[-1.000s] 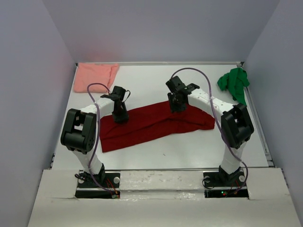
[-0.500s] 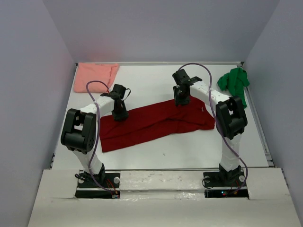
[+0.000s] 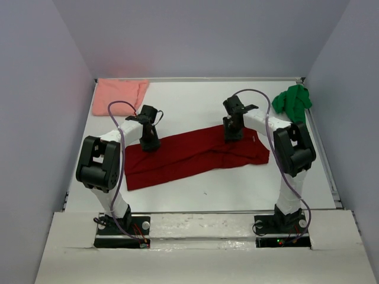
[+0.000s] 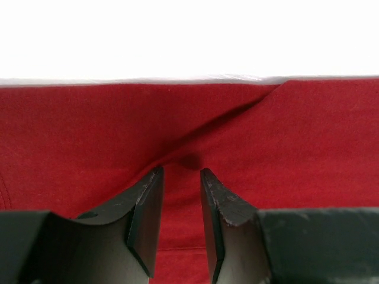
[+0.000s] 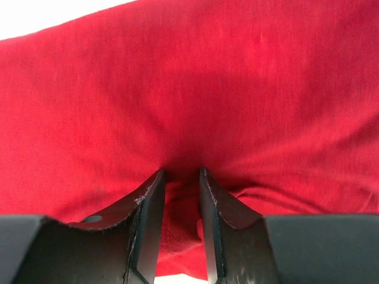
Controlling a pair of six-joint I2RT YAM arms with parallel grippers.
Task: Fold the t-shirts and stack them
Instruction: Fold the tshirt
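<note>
The dark red t-shirt (image 3: 189, 157) lies spread as a long band across the middle of the white table (image 3: 195, 100). My left gripper (image 3: 149, 144) is down on its far left edge. In the left wrist view the fingers (image 4: 180, 171) are part open over the red cloth (image 4: 89, 136). My right gripper (image 3: 233, 134) is down on the far right edge. In the right wrist view its fingers (image 5: 182, 171) are part open at a bunched fold of red cloth (image 5: 237, 89). The salmon pink t-shirt (image 3: 120, 94) lies at the back left. The green t-shirt (image 3: 291, 102) is crumpled at the back right.
Grey walls close in the table on the left, back and right. A raised rim (image 3: 323, 148) runs along the right edge. The arm bases stand at the near edge.
My right gripper moved rightward along the red shirt's far edge and came down on it. The left gripper has stayed in place.
</note>
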